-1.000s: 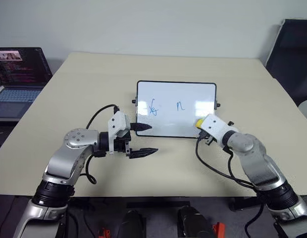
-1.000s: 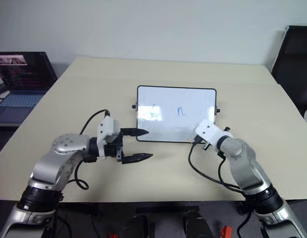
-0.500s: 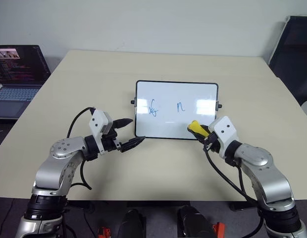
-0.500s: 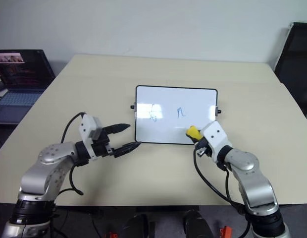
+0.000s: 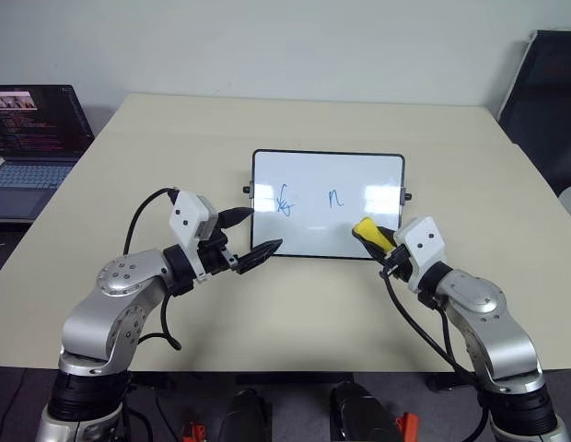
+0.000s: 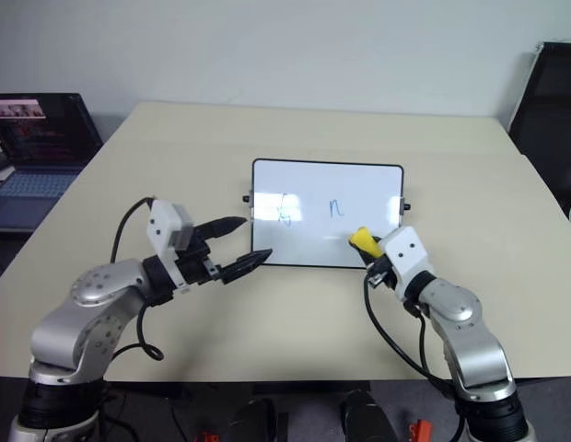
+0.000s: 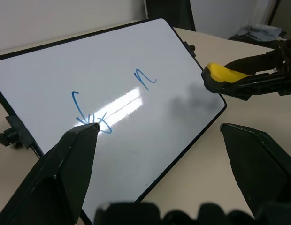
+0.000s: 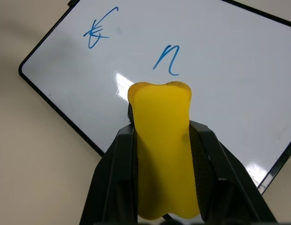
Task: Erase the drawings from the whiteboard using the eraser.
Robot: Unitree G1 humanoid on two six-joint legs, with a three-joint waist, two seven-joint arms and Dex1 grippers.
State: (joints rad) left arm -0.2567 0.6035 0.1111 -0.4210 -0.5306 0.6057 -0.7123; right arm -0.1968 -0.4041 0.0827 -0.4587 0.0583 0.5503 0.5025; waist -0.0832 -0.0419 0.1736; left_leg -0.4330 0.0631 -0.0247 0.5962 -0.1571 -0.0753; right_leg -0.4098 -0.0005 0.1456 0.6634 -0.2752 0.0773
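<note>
The whiteboard (image 5: pixel 313 230) stands propped up mid-table, with a blue scribble (image 5: pixel 285 199) on its left part and a blue "n" (image 5: pixel 335 197) near the middle. My right gripper (image 5: pixel 378 242) is shut on the yellow eraser (image 5: pixel 366 229), held over the board's near right corner and pointing toward the drawings. The right wrist view shows the eraser (image 8: pixel 162 140) clamped between both fingers (image 8: pixel 112 178), just short of the "n" (image 8: pixel 166 58). My left gripper (image 5: pixel 261 230) is open and holds nothing. It hovers at the board's near left corner, below the scribble (image 7: pixel 91 117).
An open laptop (image 5: pixel 32 138) stands on a lower surface off the table's left side. A black chair (image 5: pixel 543 92) is at the far right. Bare tan tabletop (image 5: pixel 295 313) surrounds the board.
My left gripper, still open, has lifted and swung toward the board's near left corner. My right wrist rolled and drew back a little, bringing the eraser into plain sight. The head camera shifted slightly.
</note>
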